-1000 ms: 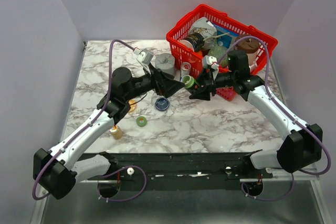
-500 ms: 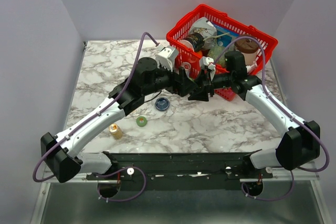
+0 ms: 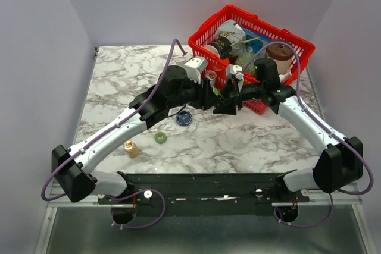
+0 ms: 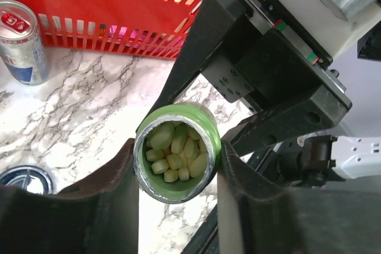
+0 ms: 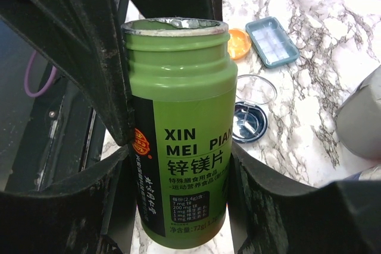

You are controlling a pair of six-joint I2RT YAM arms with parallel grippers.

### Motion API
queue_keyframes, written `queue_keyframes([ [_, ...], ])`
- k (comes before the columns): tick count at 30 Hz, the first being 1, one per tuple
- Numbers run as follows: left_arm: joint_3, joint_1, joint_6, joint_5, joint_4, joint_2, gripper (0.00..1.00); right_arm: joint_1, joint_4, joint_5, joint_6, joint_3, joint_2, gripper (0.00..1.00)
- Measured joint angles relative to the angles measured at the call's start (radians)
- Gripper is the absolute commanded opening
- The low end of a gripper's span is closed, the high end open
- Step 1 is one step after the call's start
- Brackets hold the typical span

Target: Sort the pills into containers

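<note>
Left arm (image 3: 119, 130) is brought across since earlier; open bottle (image 4: 205, 126) is flanked by left jaws, grip unclear, and clamped in right jaws. Pills (image 4: 177, 156) could be spilled onto tabletop (image 3: 250, 141) if bottle is knocked.

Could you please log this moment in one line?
right claw: holds green bottle | left claw: straddles its top, grip unclear | pills: in bottle

An open green bottle (image 4: 205, 128), its mouth packed with pale yellow-green pills (image 4: 176, 154), sits between the dark jaws of the left gripper (image 4: 176, 150), its rim touching or almost touching both. The black jaws of the right gripper (image 4: 199, 122) reach in from the upper right and flank the bottle. On the marble worktop (image 4: 89, 105), a dark blue dish (image 4: 24, 178) shows at lower left, with a silver can (image 4: 21, 40) standing in front of the red basket (image 4: 119, 22).
</note>
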Motion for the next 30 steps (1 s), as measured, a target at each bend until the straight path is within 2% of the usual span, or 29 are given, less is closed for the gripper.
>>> queue_keyframes([
  [3,-0.003,0.001,-0.016,-0.003,0.003,-0.002,0.09,0.000,0.001,0.000,0.000,0.000,0.000,0.33],
  [4,-0.008,0.001,-0.021,-0.004,0.007,-0.006,0.07,0.000,0.002,-0.002,0.001,0.000,0.000,0.44],
  [7,-0.040,0.004,-0.048,-0.006,0.030,-0.031,0.04,0.002,0.021,-0.005,0.020,-0.006,-0.002,0.67],
  [9,-0.068,0.006,-0.066,-0.008,0.048,-0.053,0.03,0.007,0.053,-0.010,0.051,-0.022,-0.009,0.71],
  [18,-0.141,0.023,-0.135,-0.033,0.080,-0.111,0.01,0.008,0.236,-0.008,0.223,-0.090,-0.043,0.76],
  [24,-0.152,0.033,-0.158,-0.040,0.103,-0.116,0.01,0.008,0.352,-0.010,0.329,-0.117,-0.044,0.75],
  [27,-0.161,0.039,-0.173,-0.040,0.122,-0.118,0.00,0.008,0.420,-0.012,0.389,-0.143,-0.044,0.70],
  [30,-0.170,0.045,-0.191,-0.039,0.134,-0.122,0.00,0.009,0.455,-0.008,0.429,-0.154,-0.043,0.52],
])
